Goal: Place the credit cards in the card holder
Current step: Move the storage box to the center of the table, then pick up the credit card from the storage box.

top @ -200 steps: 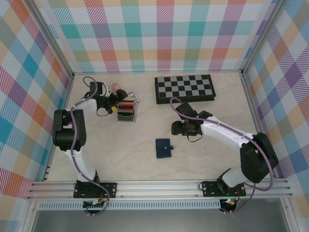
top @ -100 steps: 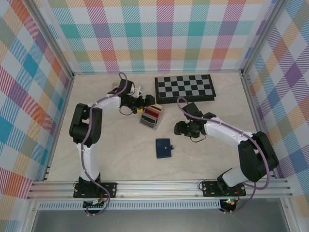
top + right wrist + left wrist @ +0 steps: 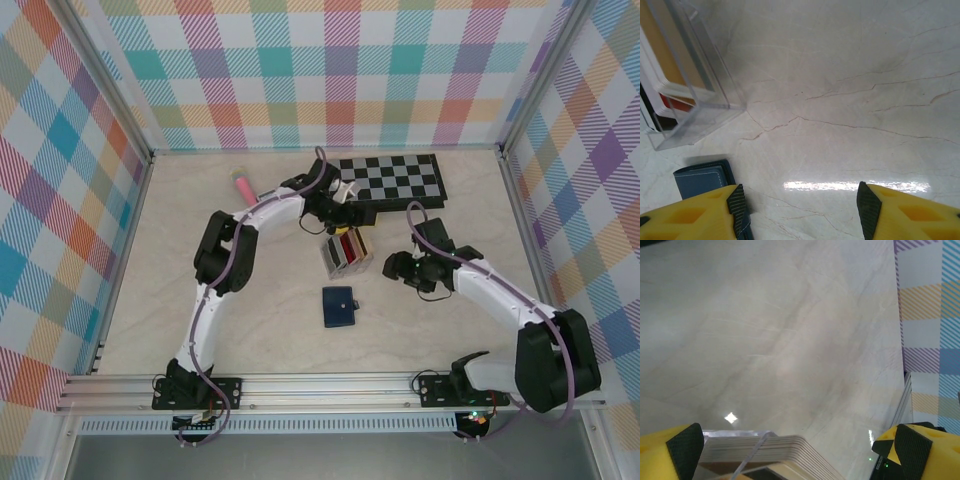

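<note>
On the smooth, pale veined table (image 3: pixel 250 300) inside colourful checked walls (image 3: pixel 340 70), the thin red, dark and white plastic credit cards (image 3: pixel 347 243) stand in a clear ribbed plastic stand (image 3: pixel 334 260) between the widely spread fingers of the left gripper (image 3: pixel 795 447), while the flat navy card holder (image 3: pixel 341 306) lies just nearer, beside the wide, empty right gripper (image 3: pixel 802 210).

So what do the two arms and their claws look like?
The left arm and right arm have white links, black joints and a purplish cable running along each. The left claw and right claw have yellow fingers with black pads.
</note>
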Controlling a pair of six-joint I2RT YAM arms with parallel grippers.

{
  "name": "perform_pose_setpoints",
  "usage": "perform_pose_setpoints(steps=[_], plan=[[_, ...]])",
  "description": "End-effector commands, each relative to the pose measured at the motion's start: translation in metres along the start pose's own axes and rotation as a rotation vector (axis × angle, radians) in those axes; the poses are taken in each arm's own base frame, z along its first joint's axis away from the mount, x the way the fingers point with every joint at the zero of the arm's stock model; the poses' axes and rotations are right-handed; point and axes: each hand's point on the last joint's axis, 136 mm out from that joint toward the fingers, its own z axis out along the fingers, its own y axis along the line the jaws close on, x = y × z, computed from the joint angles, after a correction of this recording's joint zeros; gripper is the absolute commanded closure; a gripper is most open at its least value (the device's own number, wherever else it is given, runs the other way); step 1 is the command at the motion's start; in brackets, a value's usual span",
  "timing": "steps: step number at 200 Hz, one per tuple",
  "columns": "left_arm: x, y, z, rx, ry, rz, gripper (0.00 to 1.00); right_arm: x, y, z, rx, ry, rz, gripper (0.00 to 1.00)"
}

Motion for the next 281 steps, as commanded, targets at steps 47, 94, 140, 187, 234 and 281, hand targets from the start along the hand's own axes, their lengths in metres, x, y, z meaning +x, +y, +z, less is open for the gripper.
perform_pose_setpoints(steps=[47, 94, 140, 187, 234, 281], plan=[[-0.009, 0.014, -0.109, -0.298, -0.362, -0.121, 0.00, -0.027, 0.048, -0.038, -0.101, -0.040, -0.237, 0.36], [0.037, 0.055, -0.147, -0.371, -0.511, -0.292, 0.00, -0.031, 0.099, -0.020, 0.003, -0.003, -0.483, 0.46], [0.072, 0.072, -0.161, -0.375, -0.586, -0.366, 0.00, -0.027, 0.133, 0.024, 0.155, 0.019, -0.610, 0.55], [0.096, 0.086, -0.165, -0.383, -0.633, -0.416, 0.00, -0.029, 0.144, 0.052, 0.268, 0.021, -0.645, 0.58], [0.104, 0.091, -0.169, -0.403, -0.648, -0.422, 0.00, -0.033, 0.140, 0.071, 0.388, 0.024, -0.677, 0.58], [0.109, 0.094, -0.182, -0.436, -0.703, -0.430, 0.00, -0.028, 0.139, 0.085, 0.424, 0.047, -0.699, 0.55]])
